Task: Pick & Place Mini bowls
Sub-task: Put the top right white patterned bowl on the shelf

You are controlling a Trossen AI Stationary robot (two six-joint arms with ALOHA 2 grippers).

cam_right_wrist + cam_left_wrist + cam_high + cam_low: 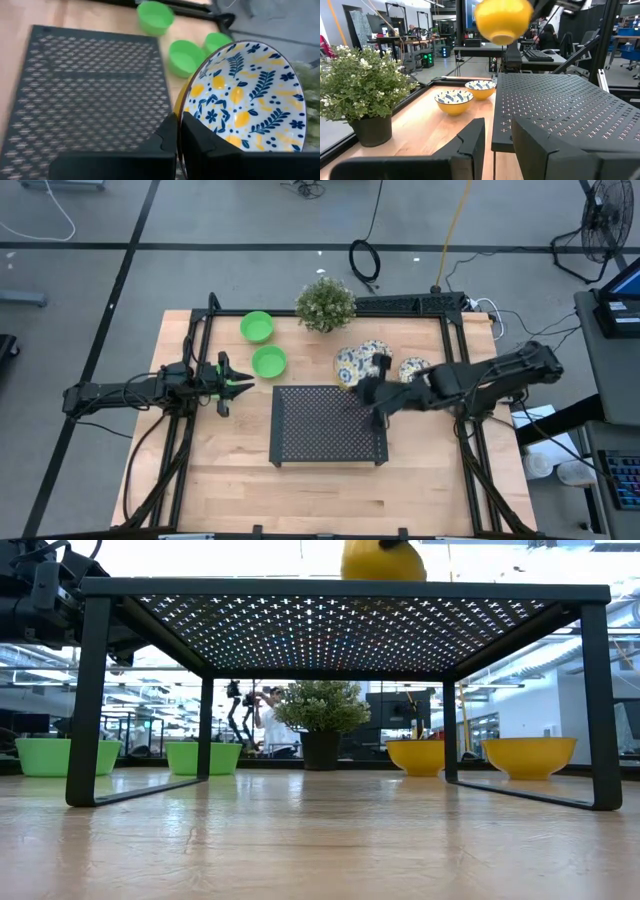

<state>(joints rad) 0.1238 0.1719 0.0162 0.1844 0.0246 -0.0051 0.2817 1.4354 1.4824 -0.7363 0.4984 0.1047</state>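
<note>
Floral mini bowl (250, 97) is clamped by its rim in the right tool (372, 392), raised over the rack's (328, 425) corner: transport step. Next: lower, level, release. Left tool (226, 383) waits, part-open, grasping nothing.

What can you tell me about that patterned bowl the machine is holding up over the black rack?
The held bowl is small and round, white inside with blue leaves and yellow lemon-like shapes, plain yellow outside. It looks glazed, like ceramic. The right hand pinches its rim, one finger inside and one outside, and the bowl hangs tilted above the far right corner of the black mesh rack, touching nothing else. It seems empty. Two matching bowls sit on the table just beyond the rack.
</note>
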